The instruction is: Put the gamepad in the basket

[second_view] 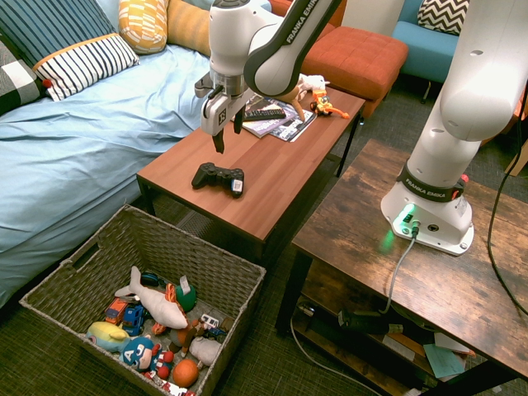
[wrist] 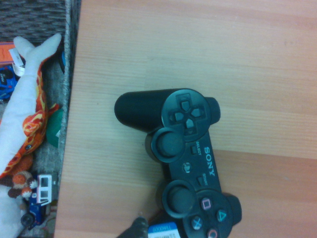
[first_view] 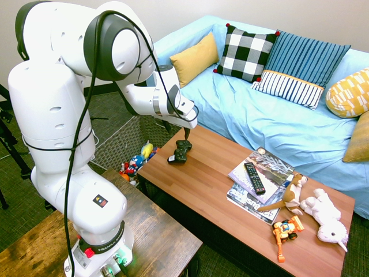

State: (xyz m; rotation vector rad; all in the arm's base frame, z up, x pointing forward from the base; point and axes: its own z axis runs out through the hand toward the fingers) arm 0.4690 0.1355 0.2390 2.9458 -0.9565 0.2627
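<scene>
On the wooden table lies the gamepad, the hand spread apart above it.

White arm reaches down, jaws parted, empty.

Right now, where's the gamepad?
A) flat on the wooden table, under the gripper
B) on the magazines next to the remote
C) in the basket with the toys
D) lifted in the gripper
A: the gamepad lies flat on the wooden table near the end by the basket, and the gripper hovers above it, apart from it.
</scene>
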